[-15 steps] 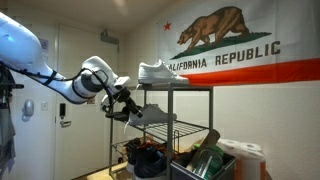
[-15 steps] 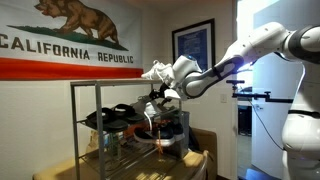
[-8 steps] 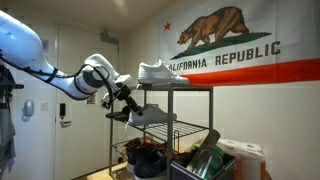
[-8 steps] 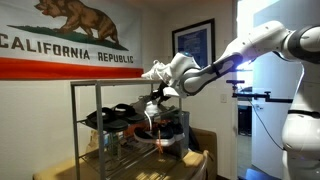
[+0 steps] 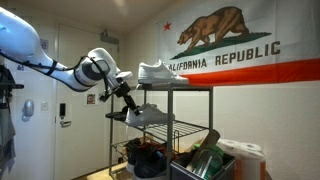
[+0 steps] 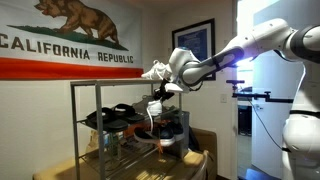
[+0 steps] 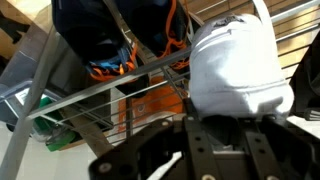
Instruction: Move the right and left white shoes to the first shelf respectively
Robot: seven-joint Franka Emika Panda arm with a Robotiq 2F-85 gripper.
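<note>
One white shoe lies on the first shelf, the top tier of the dark metal rack. The other white shoe rests on the wire tier below. My gripper reaches in at that shoe's heel end. In the wrist view the white heel fills the space just ahead of my gripper, whose black fingers are shut on the heel's rim.
Dark shoes with orange laces sit on a lower wire tier. Green bottles in a bin and a white roll stand beside the rack. A flag hangs on the wall behind, and a door is behind the arm.
The jaws have closed on the lower white shoe's heel. The wrist and forearm have risen slightly at the rack's end. The shoe on the top tier has not moved.
</note>
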